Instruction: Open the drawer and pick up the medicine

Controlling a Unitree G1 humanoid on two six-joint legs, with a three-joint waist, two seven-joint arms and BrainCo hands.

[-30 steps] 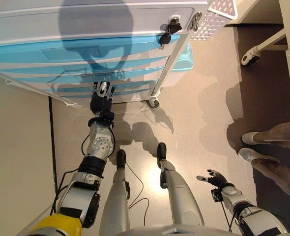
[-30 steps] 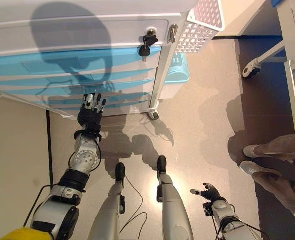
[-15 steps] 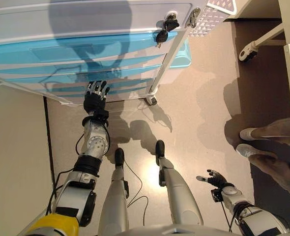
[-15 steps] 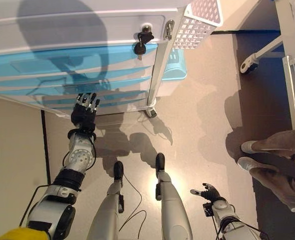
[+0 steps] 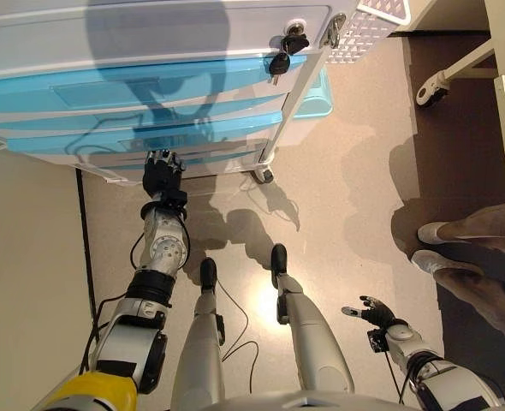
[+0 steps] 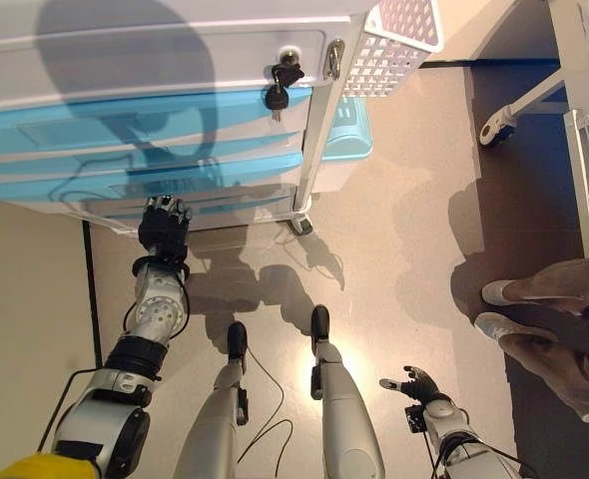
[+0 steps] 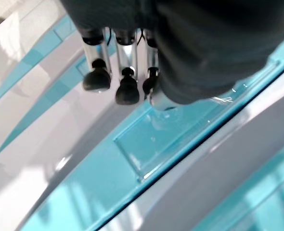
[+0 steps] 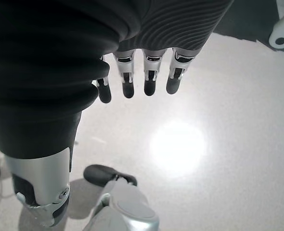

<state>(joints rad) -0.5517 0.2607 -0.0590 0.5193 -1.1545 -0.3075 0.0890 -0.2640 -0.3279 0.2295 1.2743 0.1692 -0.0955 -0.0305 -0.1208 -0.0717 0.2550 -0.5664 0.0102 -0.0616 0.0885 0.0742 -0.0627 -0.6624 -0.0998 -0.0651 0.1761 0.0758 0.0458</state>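
A white cart with several blue drawer fronts stands ahead of me. My left hand is at the front of a lower blue drawer, with its fingers curled at that drawer's lower edge. The drawer front stands out a little from those around it. In the left wrist view the fingertips hang right over a blue drawer front with a clear label pocket. No medicine shows in any view. My right hand hangs low at my right side, open and empty, fingers relaxed above the floor.
Keys hang from the lock at the cart's top right. A white mesh basket hangs on the cart's right side, with a light blue bin on the floor beside it. A person's shoes stand at the right, near another wheeled frame.
My left hand has drawn back a little and its fingers have curled at the drawer's edge. The blue drawer front now stands out further. The right hand has not moved.
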